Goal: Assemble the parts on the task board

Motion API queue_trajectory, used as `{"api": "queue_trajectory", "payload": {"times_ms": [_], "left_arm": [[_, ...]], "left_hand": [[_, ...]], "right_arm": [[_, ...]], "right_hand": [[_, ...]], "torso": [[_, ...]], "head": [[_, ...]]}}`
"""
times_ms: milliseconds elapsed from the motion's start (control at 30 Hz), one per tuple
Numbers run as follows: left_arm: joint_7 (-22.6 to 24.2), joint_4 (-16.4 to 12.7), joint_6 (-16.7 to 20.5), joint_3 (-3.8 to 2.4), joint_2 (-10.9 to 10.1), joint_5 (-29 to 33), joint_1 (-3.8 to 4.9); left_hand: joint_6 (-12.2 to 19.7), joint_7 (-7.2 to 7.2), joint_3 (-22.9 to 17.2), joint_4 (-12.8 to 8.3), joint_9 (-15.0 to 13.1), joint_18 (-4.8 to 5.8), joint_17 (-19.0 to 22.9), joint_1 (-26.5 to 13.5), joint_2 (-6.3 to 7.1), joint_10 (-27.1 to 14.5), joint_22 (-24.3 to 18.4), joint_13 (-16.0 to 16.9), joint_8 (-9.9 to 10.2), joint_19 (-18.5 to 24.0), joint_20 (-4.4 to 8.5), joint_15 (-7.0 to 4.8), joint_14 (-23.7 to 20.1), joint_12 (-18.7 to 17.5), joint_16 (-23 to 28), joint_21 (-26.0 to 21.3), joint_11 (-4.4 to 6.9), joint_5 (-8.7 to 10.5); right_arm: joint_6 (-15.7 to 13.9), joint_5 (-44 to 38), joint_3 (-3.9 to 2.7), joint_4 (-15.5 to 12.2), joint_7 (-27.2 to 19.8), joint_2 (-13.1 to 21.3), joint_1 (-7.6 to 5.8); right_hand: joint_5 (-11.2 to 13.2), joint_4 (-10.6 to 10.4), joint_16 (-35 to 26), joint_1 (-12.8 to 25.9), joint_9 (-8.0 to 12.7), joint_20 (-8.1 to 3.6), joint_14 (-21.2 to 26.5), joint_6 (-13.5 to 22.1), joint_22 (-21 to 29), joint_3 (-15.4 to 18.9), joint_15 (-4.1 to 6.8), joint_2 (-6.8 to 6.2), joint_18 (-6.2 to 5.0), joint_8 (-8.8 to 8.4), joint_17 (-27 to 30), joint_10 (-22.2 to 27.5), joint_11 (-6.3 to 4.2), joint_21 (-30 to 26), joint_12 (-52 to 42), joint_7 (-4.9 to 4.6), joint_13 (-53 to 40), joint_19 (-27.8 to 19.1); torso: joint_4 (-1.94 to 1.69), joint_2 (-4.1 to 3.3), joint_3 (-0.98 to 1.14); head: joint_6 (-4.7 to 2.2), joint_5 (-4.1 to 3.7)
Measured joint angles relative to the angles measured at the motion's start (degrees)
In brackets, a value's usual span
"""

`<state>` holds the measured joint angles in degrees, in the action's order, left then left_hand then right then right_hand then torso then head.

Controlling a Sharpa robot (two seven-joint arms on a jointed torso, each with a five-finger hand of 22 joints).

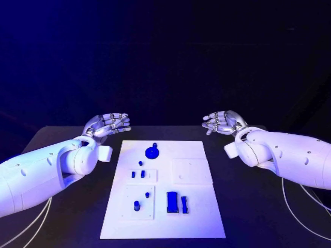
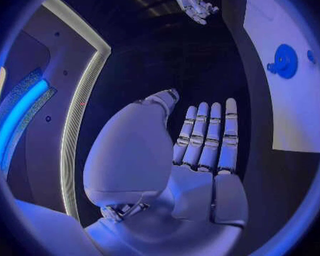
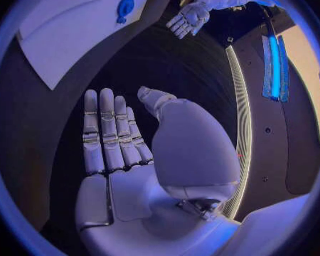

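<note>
The white task board [image 1: 202, 217] lies in the middle of the black table. A round blue part [image 1: 152, 152] sits near its far end, also seen in the wrist views [image 2: 284, 61] [image 3: 125, 7]. Small blue parts [image 1: 139, 174] stand in a raised block at mid-board, and taller blue parts [image 1: 177, 202] stand nearer me. My left hand [image 1: 108, 125] hovers beyond the board's far left corner, empty, fingers apart [image 2: 202, 148]. My right hand [image 1: 222, 123] hovers beyond the far right corner, also empty with fingers apart [image 3: 120, 139].
A blank white square plate [image 1: 190, 171] sits on the board's right half. Bare black table [image 1: 69, 139] surrounds the board on both sides. Thin white cables [image 1: 300, 206] trail under each arm.
</note>
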<state>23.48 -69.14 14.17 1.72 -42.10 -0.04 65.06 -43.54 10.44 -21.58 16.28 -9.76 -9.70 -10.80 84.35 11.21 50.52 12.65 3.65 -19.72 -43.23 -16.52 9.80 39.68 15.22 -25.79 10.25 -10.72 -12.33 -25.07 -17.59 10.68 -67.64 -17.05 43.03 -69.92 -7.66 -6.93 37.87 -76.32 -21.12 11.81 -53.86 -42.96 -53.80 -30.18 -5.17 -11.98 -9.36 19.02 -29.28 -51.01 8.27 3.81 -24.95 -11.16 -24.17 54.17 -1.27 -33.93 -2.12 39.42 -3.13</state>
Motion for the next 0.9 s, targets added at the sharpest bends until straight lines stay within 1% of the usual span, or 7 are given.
{"api": "queue_trajectory", "payload": {"times_ms": [100, 233, 367, 433, 467, 667, 900], "left_arm": [[1.13, 1.21, 1.01, -0.06, 0.84, 0.45, 0.00], [1.03, 0.91, 1.13, -0.04, 0.60, 0.44, -0.06], [0.96, -0.93, 2.08, -0.13, 0.23, 0.43, -0.61], [0.96, -2.11, 2.77, -0.24, 0.11, 0.43, -0.87], [0.99, -3.22, 3.49, -0.34, -0.03, 0.43, -1.08], [1.68, -10.27, 9.60, -0.97, -1.10, 0.40, -2.53], [3.07, -17.58, 19.02, -1.43, -2.12, 0.39, -4.24]], "left_hand": [[-0.62, -0.25, 0.52, -0.04, 0.77, -0.01, 1.24, 0.19, -0.23, 0.65, -2.64, -0.02, 1.85, 1.12, -0.05, 0.45, -0.22, -3.44, 4.61, -3.41, -0.10, 0.00], [18.17, -4.67, 9.76, -7.04, 4.76, 4.56, 5.58, -11.41, -5.20, -21.24, -7.39, -1.61, 9.83, 19.53, 7.07, -3.93, -17.44, -9.10, 14.53, -6.94, 4.57, 5.24], [30.37, -7.42, 15.45, -11.50, 7.16, 6.71, 8.10, -22.53, -8.10, -35.34, -9.94, -2.58, 14.58, 30.93, 11.62, -6.78, -28.17, -12.05, 19.96, -8.55, 7.55, 8.66], [33.29, -8.10, 16.66, -12.70, 7.75, 6.80, 8.69, -26.28, -8.79, -38.73, -10.52, -2.81, 15.71, 33.65, 12.72, -7.45, -30.71, -12.76, 21.26, -8.89, 8.27, 9.49], [35.67, -8.64, 17.81, -13.52, 8.23, 7.61, 9.17, -30.96, -9.36, -41.43, -11.02, -3.01, 16.66, 35.86, 13.59, -8.00, -32.78, -13.31, 22.30, -9.19, 8.84, 10.14], [40.40, -9.70, 19.99, -15.24, 9.12, 8.52, 10.15, -61.43, -10.50, -46.88, -11.98, -3.37, 18.51, 40.21, 15.34, -9.09, -36.93, -14.36, 24.38, -9.64, 9.92, 11.21], [42.39, -10.25, 20.79, -16.04, 9.55, 8.51, 10.58, -77.20, -11.00, -49.09, -12.43, -3.51, 19.13, 42.02, 16.13, -9.64, -38.61, -14.81, 25.15, -9.90, 10.53, 11.90]], "right_arm": [[0.81, 2.34, -0.10, 1.57, -2.59, -1.04, 0.10], [0.62, 2.42, -0.32, 1.05, -2.46, -0.85, 0.28], [-0.33, 2.95, -1.69, -1.40, -2.46, -0.46, 1.28], [-0.93, 3.38, -2.37, -2.93, -2.60, -0.30, 1.98], [-1.58, 3.84, -3.05, -4.43, -2.78, -0.18, 2.64], [-6.48, 7.62, -7.08, -13.20, -4.83, 0.65, 6.17], [-13.06, 12.86, -10.07, -20.56, -8.15, 1.39, 9.10]], "right_hand": [[0.00, 0.89, -6.43, 0.64, 1.48, 0.77, 2.29, -0.57, 5.12, -0.77, -1.24, -0.49, 0.00, -1.06, 4.48, -0.60, 0.55, -0.04, 3.60, -0.16, 6.29, -2.44], [3.30, 3.73, -21.09, 11.62, 10.17, -4.42, 24.72, 18.01, 26.93, 12.57, 1.29, 4.92, 3.43, -9.00, 15.86, 21.62, -2.96, -1.79, 13.40, 4.16, 14.97, -25.19], [5.40, 5.29, -29.28, 22.11, 15.50, -8.03, 38.91, 30.13, 40.03, 21.13, 3.18, 8.38, 6.33, -13.87, 22.39, 35.99, -5.56, -2.60, 19.03, 7.58, 19.46, -39.33], [5.91, 5.65, -31.18, 31.30, 16.75, -8.85, 42.23, 32.99, 43.08, 23.16, 3.62, 9.16, 6.34, -15.01, 23.92, 39.33, -6.17, -2.90, 20.34, 8.36, 20.51, -42.62], [6.31, 5.96, -32.71, 41.02, 17.75, -9.54, 44.88, 35.27, 45.55, 24.75, 3.98, 9.82, 7.28, -15.96, 25.16, 42.01, -6.65, -3.04, 21.38, 9.00, 21.35, -45.27], [6.90, 6.54, -35.81, 62.09, 19.78, -10.92, 50.25, 39.91, 50.53, 27.99, 4.69, 11.13, 7.69, -17.79, 27.65, 47.40, -7.62, -3.31, 23.54, 10.30, 23.05, -50.61], [7.22, 6.84, -37.10, 71.92, 20.71, -11.69, 52.48, 41.72, 52.79, 29.37, 5.11, 11.75, 8.57, -18.48, 28.78, 49.68, -8.04, -3.53, 24.34, 11.03, 23.82, -52.80]], "torso": [[-0.02, 0.03, 0.25], [0.01, 0.08, 0.28], [0.18, 0.45, 0.52], [0.36, 0.79, 0.75], [0.49, 1.09, 0.94], [0.97, 2.14, 1.70], [1.22, 2.63, 2.04]], "head": [[-0.61, 0.15], [-0.65, 0.24], [-1.48, 0.83], [-2.18, 1.29], [-2.71, 1.61], [-4.50, 2.82], [-5.00, 3.11]]}}
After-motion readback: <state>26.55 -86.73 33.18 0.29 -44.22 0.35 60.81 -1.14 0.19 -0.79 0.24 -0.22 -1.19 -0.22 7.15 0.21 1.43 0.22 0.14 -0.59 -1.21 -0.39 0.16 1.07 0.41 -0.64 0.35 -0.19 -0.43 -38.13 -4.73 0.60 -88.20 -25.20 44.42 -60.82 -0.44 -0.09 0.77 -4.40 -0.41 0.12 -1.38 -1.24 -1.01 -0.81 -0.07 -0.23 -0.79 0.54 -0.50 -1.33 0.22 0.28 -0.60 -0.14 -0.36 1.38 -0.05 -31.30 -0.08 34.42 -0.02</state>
